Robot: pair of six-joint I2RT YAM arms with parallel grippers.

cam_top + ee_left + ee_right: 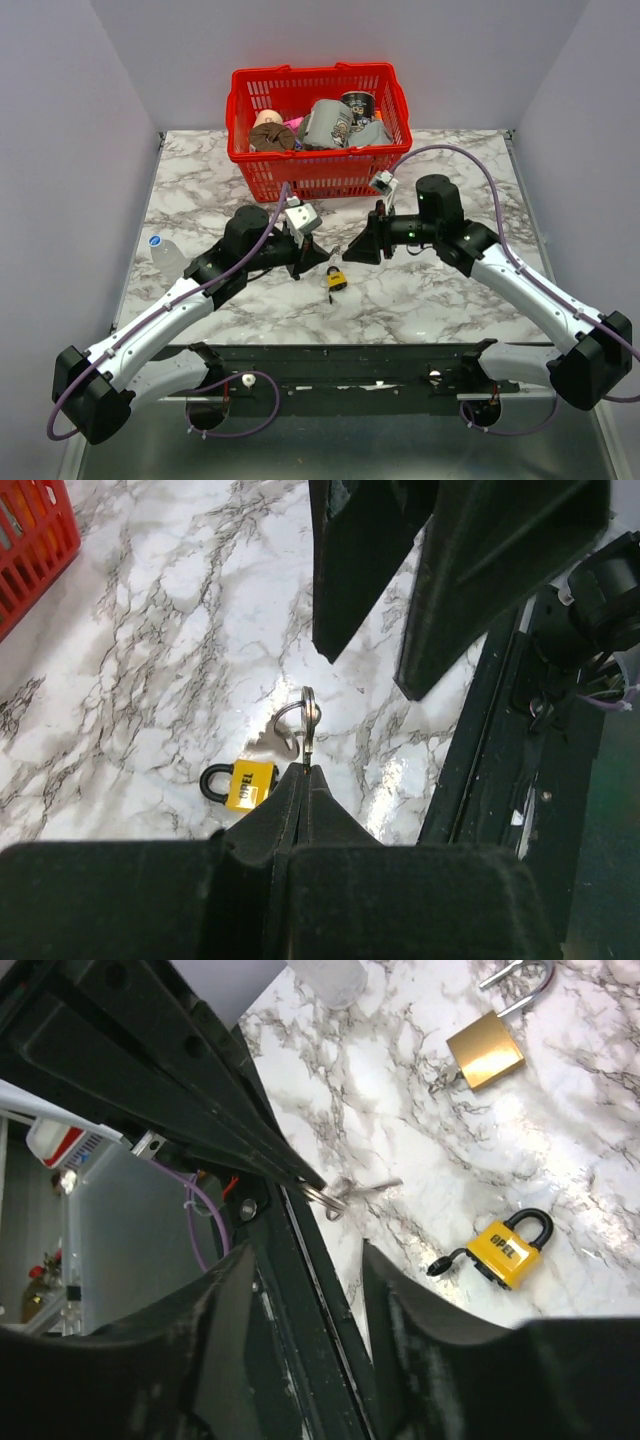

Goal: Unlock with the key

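Observation:
My left gripper (322, 256) is shut on the split ring (306, 712) of the slim grey key (272, 743), which hangs from the ring well above the marble table. The right wrist view shows the ring (328, 1198) and key (370, 1187) pinched at the left fingertips (290, 1172). The small yellow-and-black padlock (336, 280) lies flat on the table well below and beside the key; it also shows in the left wrist view (240, 783) and the right wrist view (508, 1250). My right gripper (358, 247) is open and empty, facing the left gripper, with its fingers (350, 580) above the key.
A larger plain brass padlock (485, 1048) lies on the marble beyond the yellow one. A red basket (320, 178) full of items stands at the back centre. A clear bottle (163, 255) lies at the left edge. The black base rail (330, 360) runs along the near edge.

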